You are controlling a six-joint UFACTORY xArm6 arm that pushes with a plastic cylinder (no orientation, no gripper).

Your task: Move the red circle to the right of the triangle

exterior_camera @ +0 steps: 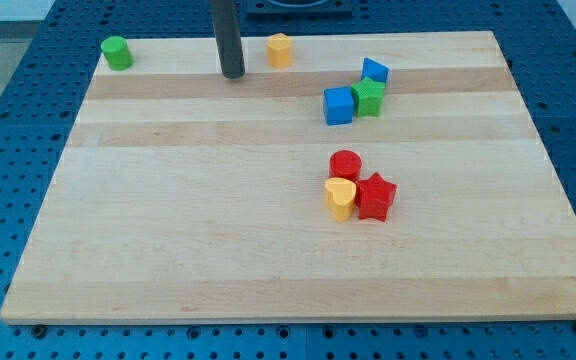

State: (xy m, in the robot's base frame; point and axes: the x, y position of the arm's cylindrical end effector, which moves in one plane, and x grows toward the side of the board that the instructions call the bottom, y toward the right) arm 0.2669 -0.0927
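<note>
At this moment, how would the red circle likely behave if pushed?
The red circle looks squat and flat-bottomed, so it would probably slide, not roll or tip. It touches the yellow block and sits by the red star, so they might shift too. My tip is far away.

A red circle block (345, 164), a short upright cylinder with a flat round top, stands on the wooden board a little toward the view's right of centre and slightly below the board's middle height. It is solid red and sits flat on its base, not tilted. It touches two neighbours in a tight cluster: a yellow heart-shaped block (340, 198) just below it, and a red star-shaped block (375, 196) below and toward the view's right. The blue triangle block is near the view's top right, well apart from the red circle.
</note>
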